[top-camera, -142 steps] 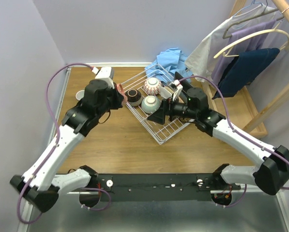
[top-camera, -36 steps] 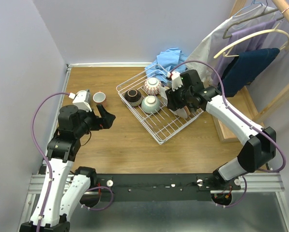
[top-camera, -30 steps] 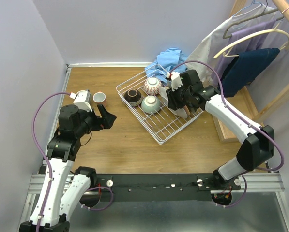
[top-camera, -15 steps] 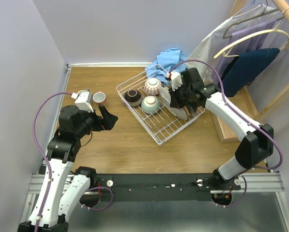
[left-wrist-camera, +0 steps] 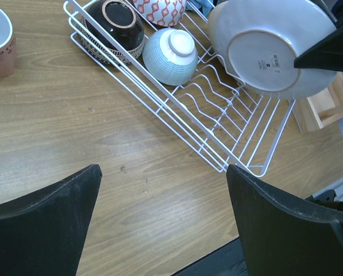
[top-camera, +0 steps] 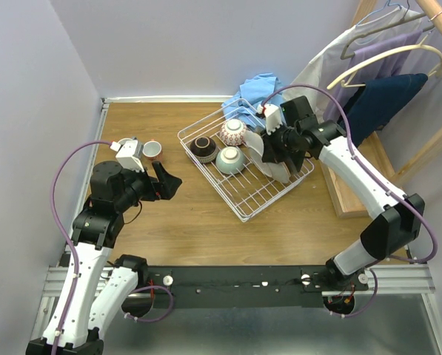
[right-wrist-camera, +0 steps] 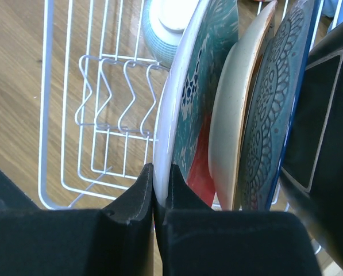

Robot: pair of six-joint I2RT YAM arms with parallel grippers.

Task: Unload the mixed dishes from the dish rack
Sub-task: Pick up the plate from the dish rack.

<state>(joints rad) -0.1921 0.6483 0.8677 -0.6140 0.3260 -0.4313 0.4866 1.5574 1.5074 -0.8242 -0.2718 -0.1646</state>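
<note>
The dish rack [top-camera: 213,181] is sitting on the wood-grain desk [top-camera: 191,222], turned diagonally, with its long axis running from the far left toward the near right. At its right end several round plates are standing on edge in a row, their white undersides facing the left arm.

The right claw [right-wrist-camera: 158,172] is pinching the upper rim of the outermost one, a teal patterned plate [right-wrist-camera: 208,75], with the fingers closed tight on either side of the rim. A cream plate [right-wrist-camera: 228,132] is leaning just behind it, followed by a blue-grey patterned plate [right-wrist-camera: 269,115].

At the rack's far-left end a dark brown bowl [top-camera: 203,147] and a red-and-white patterned bowl [top-camera: 233,132] are resting near a pale green bowl [top-camera: 229,159], which is lying foot up.

The left claw [left-wrist-camera: 165,218] is hovering over bare desk, spread wide and holding nothing, with a pinkish cup [top-camera: 152,149] standing just beyond it.

Lilac walls are enclosing the desk. A blue cloth [top-camera: 261,89] is lying behind the rack, and a wooden clothes rack [top-camera: 398,159] is standing at the right.
</note>
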